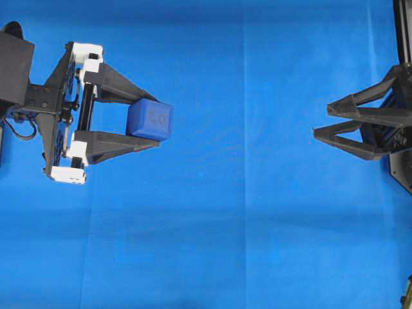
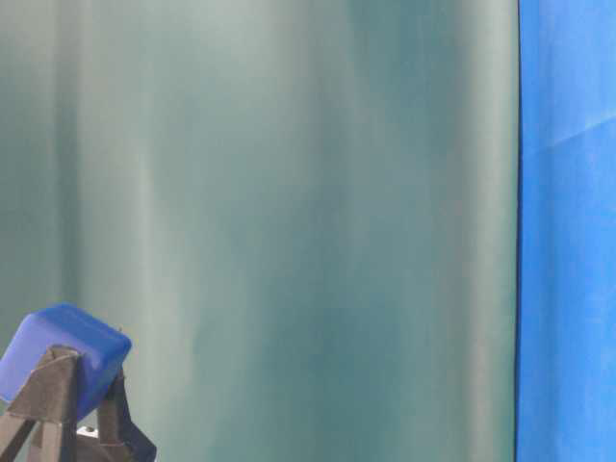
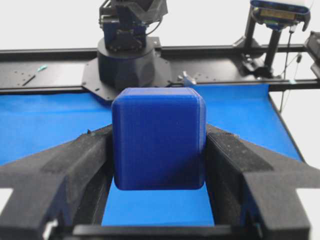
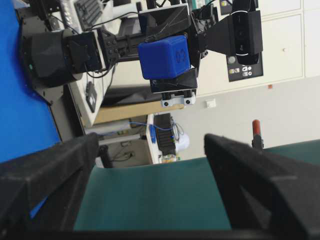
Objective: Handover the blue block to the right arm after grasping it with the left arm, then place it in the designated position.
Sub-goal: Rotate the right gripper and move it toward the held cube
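Blue block (image 1: 150, 120) clamped in left arm (image 1: 77, 122) jaws, frame left; right arm (image 1: 364, 129) jaws wide, well apart at right.

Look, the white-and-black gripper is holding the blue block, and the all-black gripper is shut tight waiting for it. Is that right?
Not quite. The right gripper is open, not shut: the overhead view shows its fingers spread with nothing between them. The rest holds: the left gripper grips the blue block.

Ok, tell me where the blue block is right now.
In the overhead view the blue block sits left of centre, clamped between the left gripper fingers above the blue cloth, far from the open right gripper.
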`<state>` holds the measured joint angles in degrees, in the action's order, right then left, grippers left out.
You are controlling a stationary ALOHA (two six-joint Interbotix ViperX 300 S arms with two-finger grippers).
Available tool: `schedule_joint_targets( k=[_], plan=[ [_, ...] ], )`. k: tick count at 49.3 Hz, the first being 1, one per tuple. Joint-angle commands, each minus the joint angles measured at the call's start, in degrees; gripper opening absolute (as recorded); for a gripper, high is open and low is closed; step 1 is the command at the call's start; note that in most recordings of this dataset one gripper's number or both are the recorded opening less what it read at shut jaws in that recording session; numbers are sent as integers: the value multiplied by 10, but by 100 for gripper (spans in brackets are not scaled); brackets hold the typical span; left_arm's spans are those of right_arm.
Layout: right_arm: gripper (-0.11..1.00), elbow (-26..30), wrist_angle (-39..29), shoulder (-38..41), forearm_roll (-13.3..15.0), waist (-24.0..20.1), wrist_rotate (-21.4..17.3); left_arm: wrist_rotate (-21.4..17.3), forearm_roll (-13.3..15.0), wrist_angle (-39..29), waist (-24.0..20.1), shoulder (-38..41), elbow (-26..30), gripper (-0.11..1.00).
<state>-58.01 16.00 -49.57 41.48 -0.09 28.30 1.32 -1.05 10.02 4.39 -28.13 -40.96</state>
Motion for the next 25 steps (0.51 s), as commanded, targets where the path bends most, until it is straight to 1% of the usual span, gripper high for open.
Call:
schedule_joint_targets(
  k=[1,16,25],
  plan=[
    [97,18,6,1,-2,-1,-2,0,1,6,-2,-22,6,46],
    [97,25,6,20,-1,-2,-2,0,0,5,-3,-22,6,46],
    [97,62,8,69,-2,-1,-2,0,1,5,-3,-22,6,46]
  ],
)
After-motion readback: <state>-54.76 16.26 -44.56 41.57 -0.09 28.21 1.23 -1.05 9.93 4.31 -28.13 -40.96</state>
